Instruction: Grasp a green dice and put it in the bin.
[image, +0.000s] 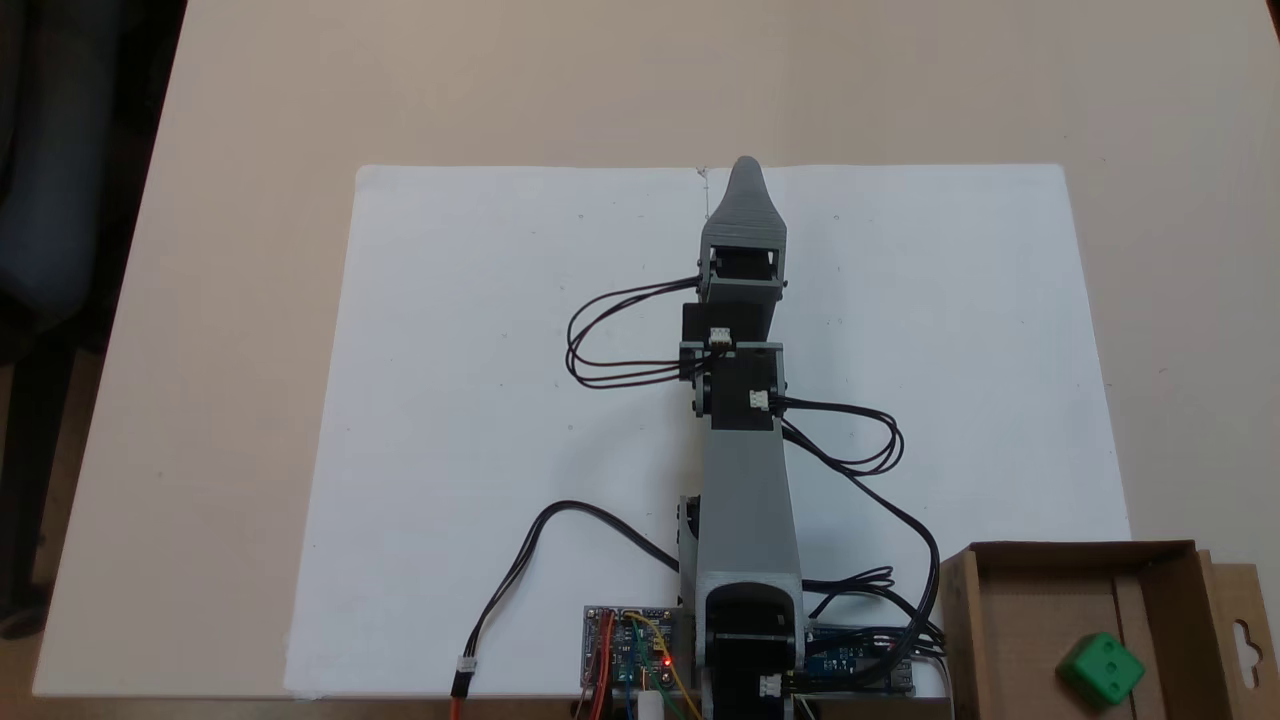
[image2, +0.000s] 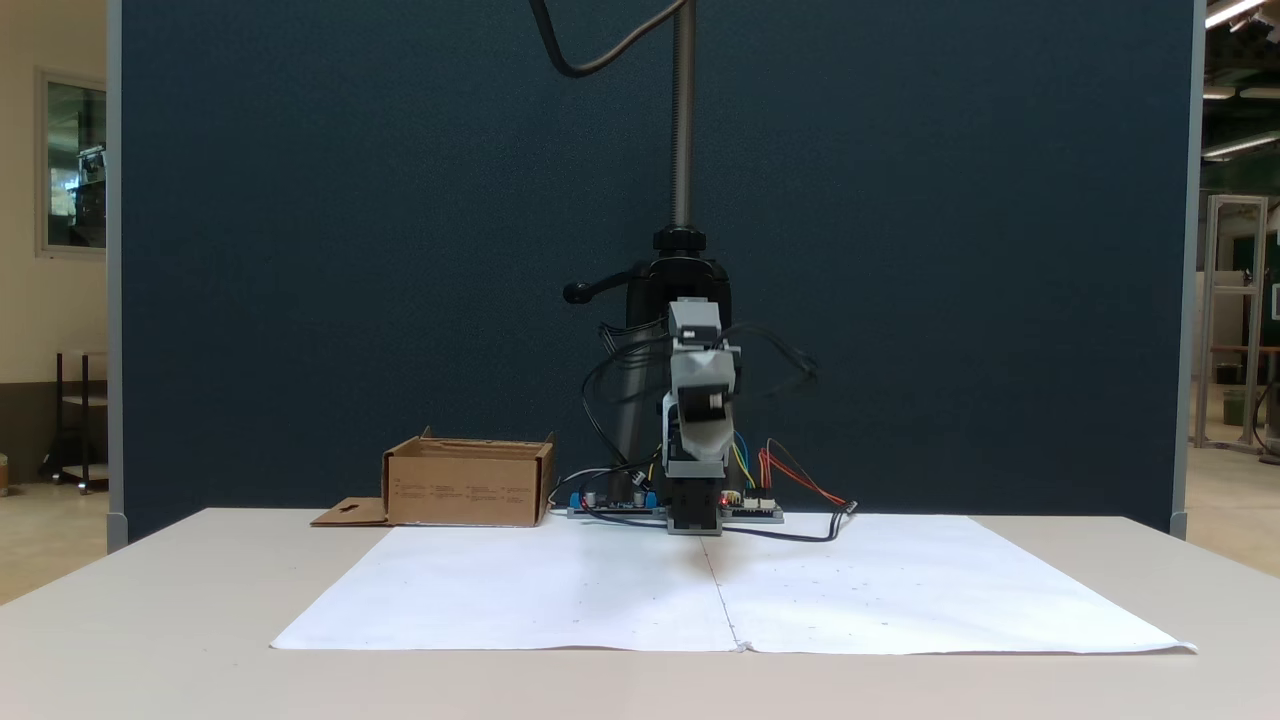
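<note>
The green dice (image: 1100, 670) lies inside the bin (image: 1080, 550), a brown cardboard box at the bottom right of a fixed view, tilted on the box floor near the flap with the hang-hole (image: 1240, 640). In the other fixed view the bin (image2: 468, 492) stands left of the arm's base, and its walls hide the dice. My gripper (image: 746, 172) is stretched out over the far edge of the white paper, far from the box. It holds nothing. From above only one grey tip shows, and head-on the gripper (image2: 700, 440) is blurred.
A large white paper sheet (image: 500, 400) covers the table's middle. Circuit boards (image: 630, 650) and looping black cables (image: 870, 450) sit around the arm's base. A dark stand pole (image2: 683, 120) rises behind the arm in front of a blue partition.
</note>
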